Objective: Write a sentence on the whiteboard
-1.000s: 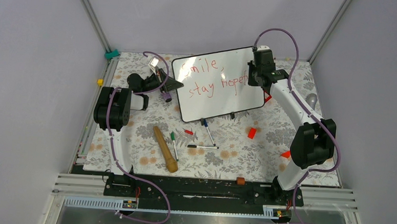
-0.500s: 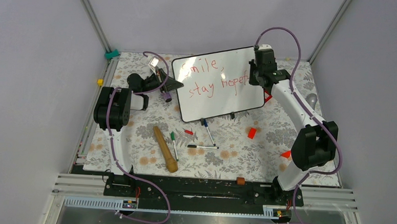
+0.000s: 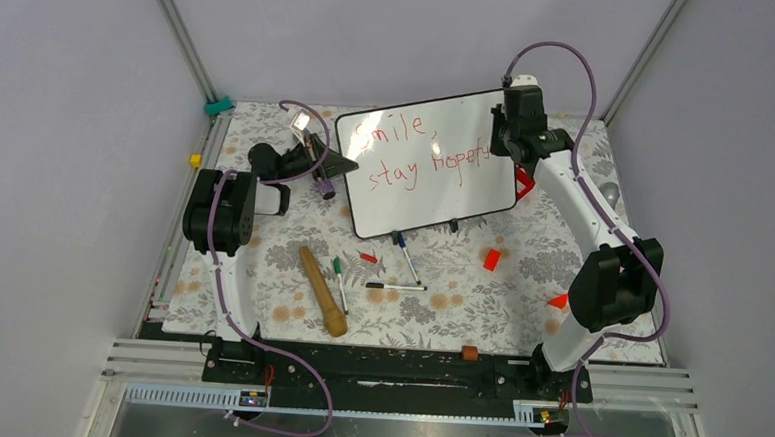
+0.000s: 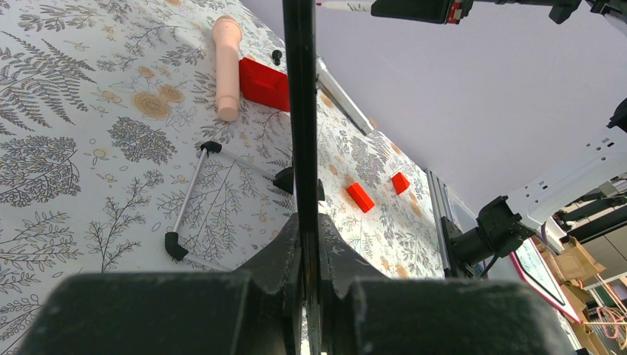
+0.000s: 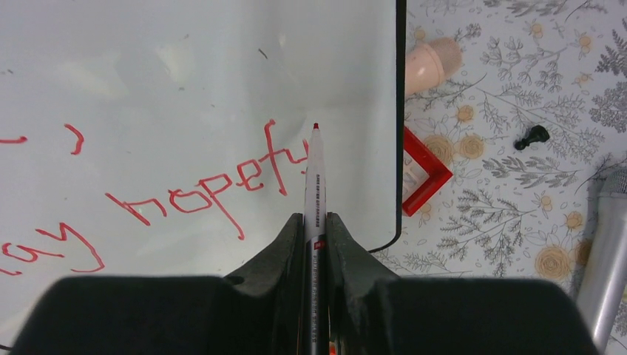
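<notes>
— Jaws of the left gripper [image 3: 338, 163], seen from the top camera?
— Clamped on the left edge of the whiteboard [image 3: 435, 196]. Right gripper [image 3: 500, 149] over the right part of the board, close to the end of the sentence [image 3: 417, 160]; its grip not readable from so high.

— And the place of the whiteboard?
— Standing tilted at the far middle of the flowered table [image 3: 519, 316]. In front of the whiteboard, well apart from it, a wooden stick [image 3: 322, 290]; nearer to its lower edge, loose markers [image 3: 408, 260].

— From the left wrist?
— Pinched tight on the thin black edge of the whiteboard, seen end-on, straight up the picture. On the back side of the board, its wire stand [image 4: 192, 200]; farther along, a red block [image 4: 262, 83] and a pale peg [image 4: 226, 66].

— From the right wrist?
— Squeezed around a red marker [image 5: 316, 170], tip pointed at the white surface just after the letters "hopefu". Touching or not, impossible to say. Just beside the right edge of the whiteboard, a red square frame [image 5: 425, 174].
</notes>
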Available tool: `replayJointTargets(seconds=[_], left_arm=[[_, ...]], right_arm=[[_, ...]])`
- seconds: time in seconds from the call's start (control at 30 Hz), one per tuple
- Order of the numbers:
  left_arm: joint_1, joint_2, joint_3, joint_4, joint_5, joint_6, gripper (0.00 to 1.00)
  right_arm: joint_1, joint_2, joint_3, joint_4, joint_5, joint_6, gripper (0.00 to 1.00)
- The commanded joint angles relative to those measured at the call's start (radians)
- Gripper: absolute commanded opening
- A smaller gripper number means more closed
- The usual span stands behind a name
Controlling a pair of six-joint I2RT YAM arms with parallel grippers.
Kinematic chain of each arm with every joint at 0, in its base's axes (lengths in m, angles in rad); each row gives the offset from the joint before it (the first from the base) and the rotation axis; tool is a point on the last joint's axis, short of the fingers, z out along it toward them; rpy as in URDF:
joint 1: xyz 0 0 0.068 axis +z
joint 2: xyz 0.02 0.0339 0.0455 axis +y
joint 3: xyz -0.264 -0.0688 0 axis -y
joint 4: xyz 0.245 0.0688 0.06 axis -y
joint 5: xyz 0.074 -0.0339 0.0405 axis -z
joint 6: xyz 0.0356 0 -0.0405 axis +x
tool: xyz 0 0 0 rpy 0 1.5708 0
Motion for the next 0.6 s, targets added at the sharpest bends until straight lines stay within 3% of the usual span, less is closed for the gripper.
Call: replayJointTargets(seconds=[0.0,0.57], left_arm=[[-0.032,-0.001,0.006,0.059,0.138,0.058,0.00],[-0.032,-0.001,0.005,0.058,0.139,0.057,0.00]], right_arm=[[-0.009,0.020,0.067,0.014,0.014,-0.002,0.00],[-0.009,-0.007,-0.050,0.026,-0.077,0.032,0.00]])
